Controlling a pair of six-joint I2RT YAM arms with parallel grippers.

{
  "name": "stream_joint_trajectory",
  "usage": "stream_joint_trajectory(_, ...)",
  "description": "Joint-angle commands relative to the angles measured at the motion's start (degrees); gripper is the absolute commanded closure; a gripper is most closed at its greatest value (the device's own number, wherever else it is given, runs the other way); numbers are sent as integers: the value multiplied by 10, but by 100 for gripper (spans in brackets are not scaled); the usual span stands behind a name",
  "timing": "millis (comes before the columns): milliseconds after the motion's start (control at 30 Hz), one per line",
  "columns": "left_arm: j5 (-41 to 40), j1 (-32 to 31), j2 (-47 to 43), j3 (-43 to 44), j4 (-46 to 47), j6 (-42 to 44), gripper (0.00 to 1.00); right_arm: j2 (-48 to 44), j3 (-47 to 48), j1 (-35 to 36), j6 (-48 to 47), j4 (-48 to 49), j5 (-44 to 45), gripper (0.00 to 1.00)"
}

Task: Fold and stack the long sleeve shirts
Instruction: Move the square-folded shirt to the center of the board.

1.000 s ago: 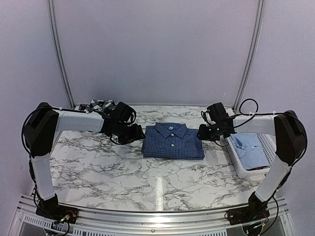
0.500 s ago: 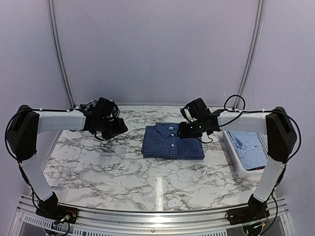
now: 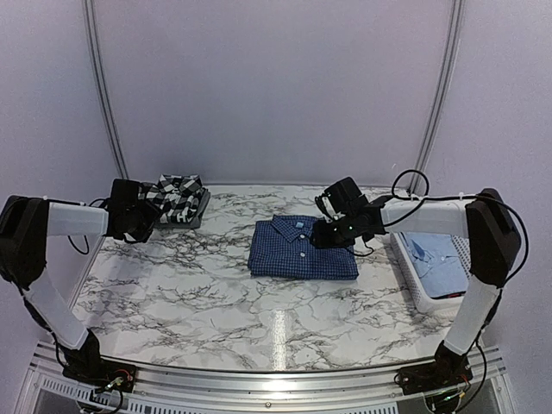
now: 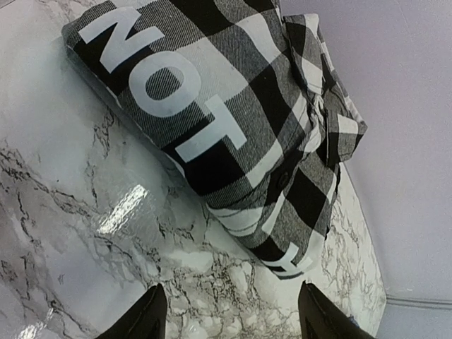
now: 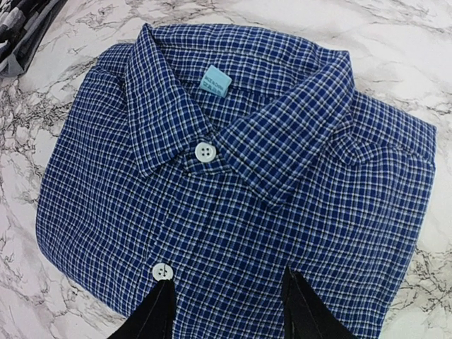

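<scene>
1. So, the dark blue checked shirt [image 3: 304, 247] is folded into a neat rectangle, collar up and buttoned, lying mid-desk. That one looks done as far as folding goes.
2. The black-and-white plaid shirt [image 3: 175, 197] is folded too, sitting at the far left corner of the desk [image 3: 198, 293], well apart from the blue one. Two are folded, but nothing is stacked yet.
3. The pale blue shirt [image 3: 437, 261] is over on the right inside the white basket [image 3: 431, 302]. I can't tell from here whether it's properly folded, but it hasn't been brought onto the desk.
4. The left claw [image 4: 229, 314] is out by the plaid shirt, just on its near side. Its jaws are spread wide with only bare marble between them, so it's holding nothing.
5. The right claw [image 5: 227, 302] hangs over the right part of the dark blue shirt with its jaws apart. I can't see any cloth pinched, and I can't say whether the tips touch the fabric.
6. My guess at what's left: get the two folded shirts into one pile, then pull the pale blue one out, fold it and put it on top. I'd call it a bit past halfway.
</scene>
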Motion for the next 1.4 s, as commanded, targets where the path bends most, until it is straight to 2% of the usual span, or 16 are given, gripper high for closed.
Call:
stream_joint_trajectory(0, 14, 14, 42, 29, 72, -35, 34, -37, -17, 4, 5, 0, 13, 52)
stream_joint_trajectory(200, 10, 25, 95, 48, 79, -77, 36, -55, -34, 4, 8, 3, 20, 52)
stream_joint_trajectory(767, 20, 28, 206, 108, 118, -89, 40, -63, -46, 4, 3, 0, 31, 51)
stream_joint_trajectory(933, 20, 28, 229, 116, 126, -95, 46, -63, -45, 4, 2, -2, 35, 50)
stream_joint_trajectory(1033, 20, 28, 245, 119, 133, -102, 56, -60, -43, 4, 3, -3, 35, 50)
stream_joint_trajectory(1300, 50, 28, 249, 115, 139, -88, 98, -53, -38, 3, 0, -2, 39, 50)
stream_joint_trajectory(1367, 56, 28, 232, 104, 139, -86, 100, -51, -35, 4, -1, -1, 39, 50)
